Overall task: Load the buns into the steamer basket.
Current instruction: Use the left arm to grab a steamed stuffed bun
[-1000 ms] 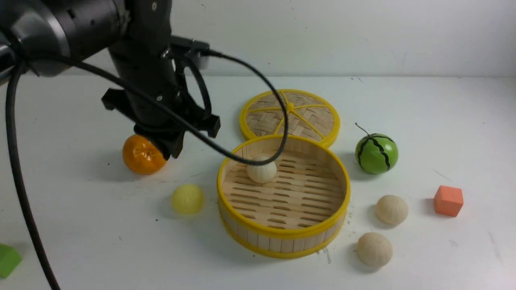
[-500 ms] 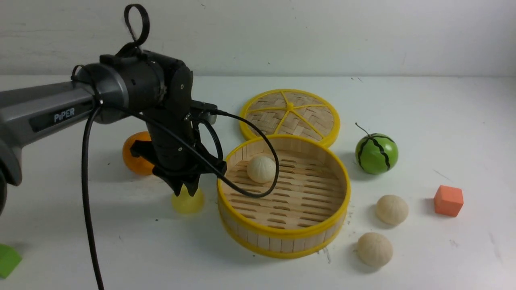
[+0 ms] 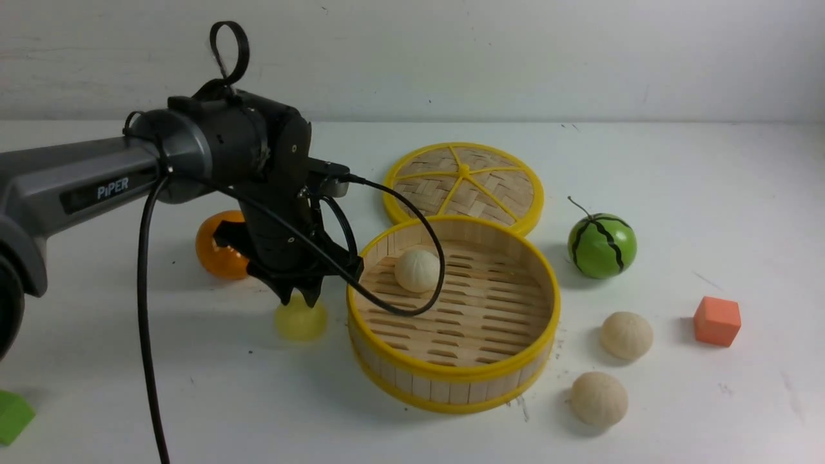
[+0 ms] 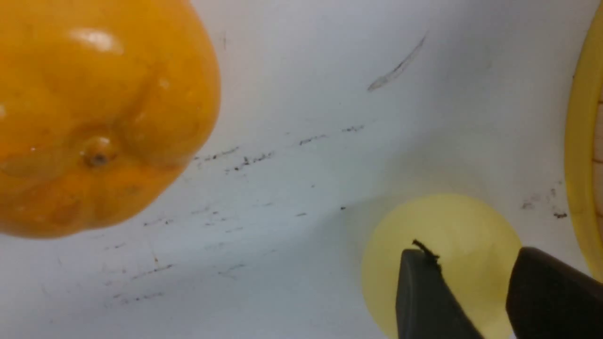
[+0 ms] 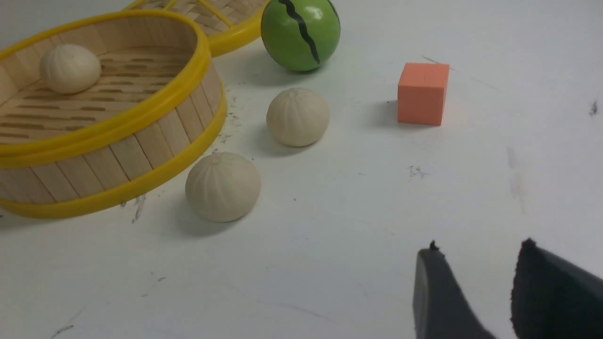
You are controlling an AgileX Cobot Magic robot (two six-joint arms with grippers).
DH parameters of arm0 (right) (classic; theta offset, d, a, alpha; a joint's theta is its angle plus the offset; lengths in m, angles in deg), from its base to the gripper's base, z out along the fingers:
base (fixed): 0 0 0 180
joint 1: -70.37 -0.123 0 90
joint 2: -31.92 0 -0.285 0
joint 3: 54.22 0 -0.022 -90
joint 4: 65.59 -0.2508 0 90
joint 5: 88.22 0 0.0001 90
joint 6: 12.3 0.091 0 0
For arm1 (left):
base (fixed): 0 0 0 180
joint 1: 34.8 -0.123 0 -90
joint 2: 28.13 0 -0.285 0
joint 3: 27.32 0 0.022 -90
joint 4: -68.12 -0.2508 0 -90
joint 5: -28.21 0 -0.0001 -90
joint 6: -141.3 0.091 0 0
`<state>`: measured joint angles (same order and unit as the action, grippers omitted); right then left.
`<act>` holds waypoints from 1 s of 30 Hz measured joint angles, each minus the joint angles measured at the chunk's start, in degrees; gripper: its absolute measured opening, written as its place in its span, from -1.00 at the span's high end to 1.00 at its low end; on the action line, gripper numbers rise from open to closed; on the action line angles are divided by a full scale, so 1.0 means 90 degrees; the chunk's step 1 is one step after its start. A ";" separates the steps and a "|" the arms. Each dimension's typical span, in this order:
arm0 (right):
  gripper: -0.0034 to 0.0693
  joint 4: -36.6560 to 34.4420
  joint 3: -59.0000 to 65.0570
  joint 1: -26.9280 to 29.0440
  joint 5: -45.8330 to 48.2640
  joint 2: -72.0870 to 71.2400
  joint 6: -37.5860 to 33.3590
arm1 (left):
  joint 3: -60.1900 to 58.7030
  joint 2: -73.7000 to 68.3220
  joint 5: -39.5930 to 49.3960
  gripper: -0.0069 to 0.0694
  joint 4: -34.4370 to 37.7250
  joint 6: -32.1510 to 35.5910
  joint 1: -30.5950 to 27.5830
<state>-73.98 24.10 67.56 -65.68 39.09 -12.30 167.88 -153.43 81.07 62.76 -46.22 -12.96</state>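
Front, left gripper [image 3: 298, 298]: tips point down just above yellow bun [image 3: 300, 320], apparently lined up for a pick.
Front, basket [image 3: 451, 372]: white bun [image 3: 417, 270] lies inside; yellow bun sits just beside the left wall.
Left wrist, fingers [image 4: 424, 292]: parted, nothing clamped; the gap looks narrower than the bun.
Right wrist, right gripper [image 5: 476, 254]: parted, empty, well apart from near bun [image 5: 222, 186] and far bun [image 5: 297, 117], both outside the basket.

Tangerine [image 3: 216, 258], watermelon ball [image 3: 602, 246], woven lid [image 3: 463, 183], orange cube [image 3: 717, 321], green block [image 3: 11, 415].
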 joint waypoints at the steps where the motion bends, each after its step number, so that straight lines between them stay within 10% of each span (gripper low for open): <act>1: 0.24 0.0000 0.0000 0.0000 0.0000 0.0000 0.0000 | 0.0000 0.0000 0.0007 0.22 0.0006 0.0000 0.0000; 30: 0.24 0.0000 0.0000 0.0000 0.0000 0.0000 0.0000 | 0.0428 -0.0122 0.0756 0.10 0.0126 0.0000 0.0000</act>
<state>-73.98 24.10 67.56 -65.68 39.09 -12.30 171.73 -154.52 87.88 63.89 -46.22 -12.96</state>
